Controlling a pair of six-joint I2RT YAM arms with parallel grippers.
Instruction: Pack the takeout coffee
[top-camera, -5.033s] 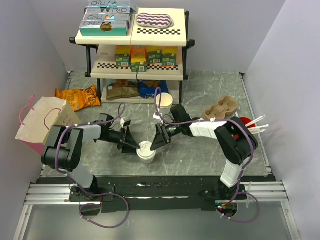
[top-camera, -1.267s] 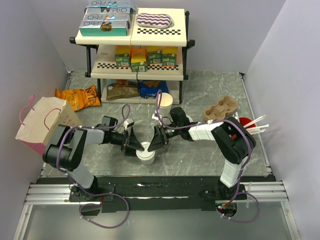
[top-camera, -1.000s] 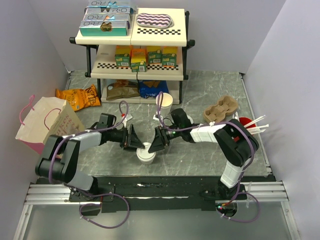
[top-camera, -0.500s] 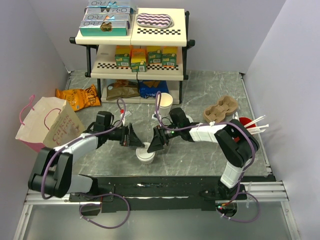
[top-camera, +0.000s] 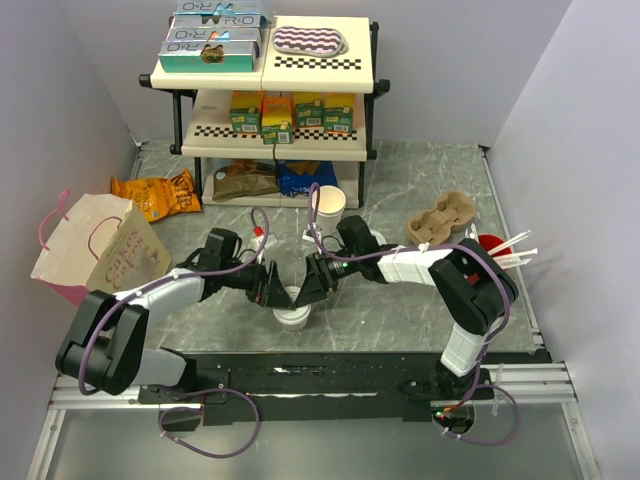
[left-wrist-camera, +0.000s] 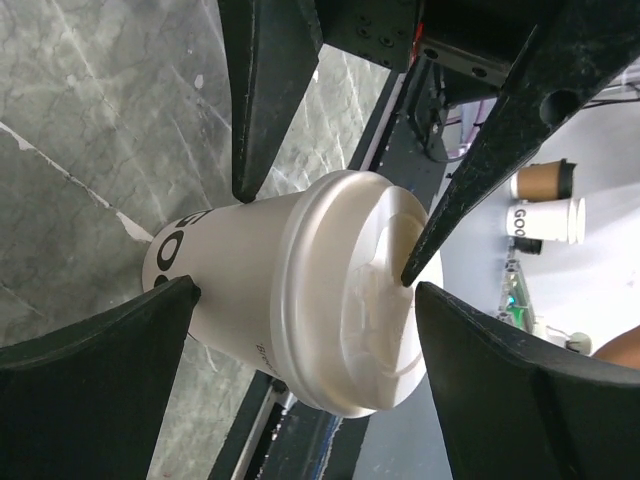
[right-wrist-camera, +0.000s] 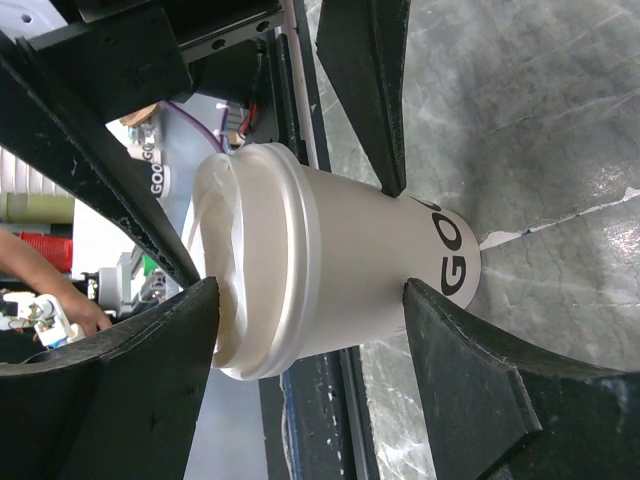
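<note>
Top external view: the takeout coffee (top-camera: 292, 306) stands upright on the table (top-camera: 400, 310) near its front edge. The left claw (top-camera: 272, 290) gapes wide beside it. The right claw (top-camera: 310, 285) is closed on the cup, holding it by its body.

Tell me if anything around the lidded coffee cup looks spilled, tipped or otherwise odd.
No spill; the takeout coffee stands upright with its lid on. The odd part: the left gripper and right gripper both crowd it from opposite sides at once, the left one's jaws open, the right one's clamped on it.
</note>
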